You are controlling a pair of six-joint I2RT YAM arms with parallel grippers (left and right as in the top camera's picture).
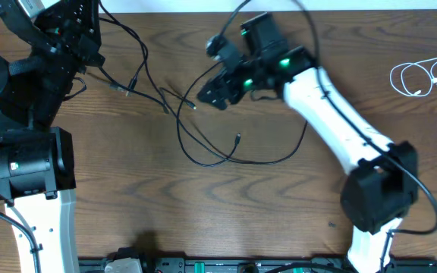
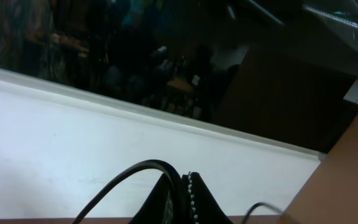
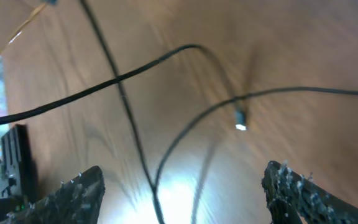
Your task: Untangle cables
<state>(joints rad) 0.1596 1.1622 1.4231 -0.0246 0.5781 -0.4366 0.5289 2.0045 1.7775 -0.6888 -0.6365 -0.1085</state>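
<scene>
Right fingers (image 3: 79, 193) wide apart over black cables (image 3: 123, 99), left fingers (image 2: 197, 199) together

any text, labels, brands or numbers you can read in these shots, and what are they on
None can be read in any view.
Overhead: the right arm shows only green lights, no lettering; the black cables and white cable carry no visible marks.
Left wrist: the background is too dark to read.
Right wrist: the plug is too blurred to read.

The left arm (image 1: 48, 220) and right arm (image 1: 332, 114) had white shells, black joint housings and thick black cords (image 1: 423, 201). Green lights (image 1: 283, 63) glowed near the right wrist, whose black fingers (image 3: 73, 193) bore pale studs.
</scene>
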